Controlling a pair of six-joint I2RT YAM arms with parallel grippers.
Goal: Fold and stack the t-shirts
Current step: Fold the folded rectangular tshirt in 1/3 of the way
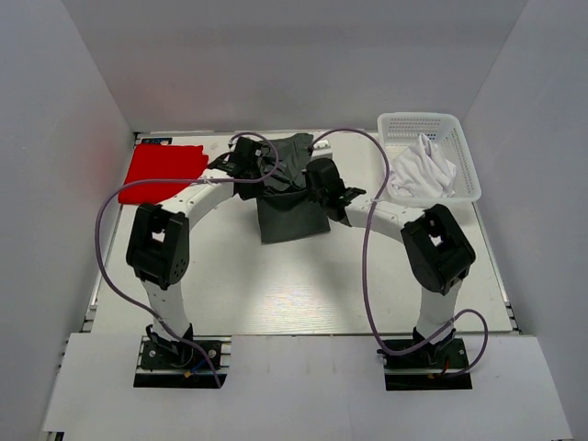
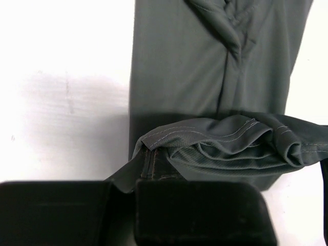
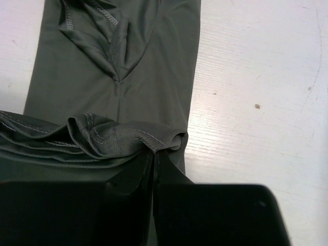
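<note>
Since both pincers are clamped on one garment, the entry is filed under it.

Item 1: dark grey soft-cloth t-shirt [image 1: 289,220], centre of the white desk [image 1: 303,294], toward its far half. A flat panel runs toward the arm bases, and a bunched part lies on the far side.
- Left pincer [image 2: 134,182]: fingers together on a stitched hem corner, with cloth pinched between them.
- Right pincer [image 3: 154,169]: fingers together on the matching gathered corner.
- Relation: the held edge spans crosswise from one pincer to the other. Its long axis lies left to right, sagging in soft folds between them. In both wrist views the rest of the shirt lies flat on the desk below and ahead of the fingertips. Each arm is about equally near its own corner.
- Judgement: a fold is in progress. The coming move likely releases the raised edge, which calls for both pincers to open.

Item 2: bright red cloth t-shirt [image 1: 163,170], lying flat at the far left of the desk, well apart from both pincers.

Item 3: white crumpled cloth t-shirt [image 1: 421,170], inside the white plastic lattice basket [image 1: 469,161] at the far right, not yet folded.
</note>
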